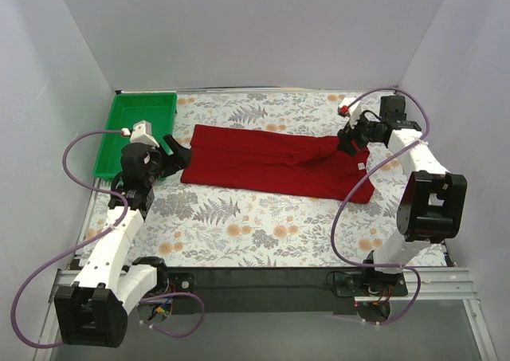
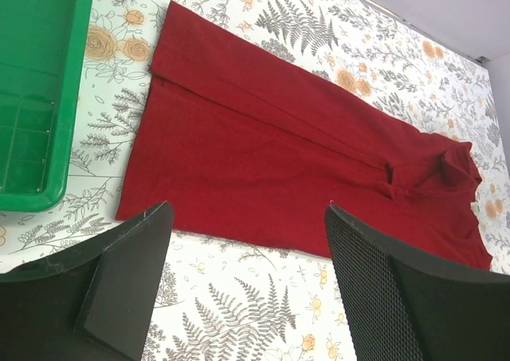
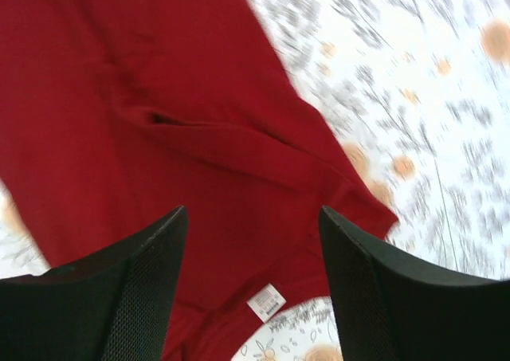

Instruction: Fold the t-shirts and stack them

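Observation:
One dark red t-shirt (image 1: 275, 163) lies flat across the middle of the table, folded lengthwise into a long band. In the left wrist view the t-shirt (image 2: 279, 162) has its top edge folded over. In the right wrist view the t-shirt (image 3: 183, 130) shows a small white label near its neck. My left gripper (image 1: 177, 149) is open and empty, just left of the shirt's left end; its jaws frame the near edge (image 2: 247, 241). My right gripper (image 1: 347, 141) is open and empty, hovering over the shirt's right end (image 3: 251, 257).
A green plastic tray (image 1: 135, 130) stands at the far left, next to the left gripper, and shows at the left edge of the left wrist view (image 2: 36, 90). The floral tablecloth (image 1: 263, 225) covers the table. White walls enclose the back and sides.

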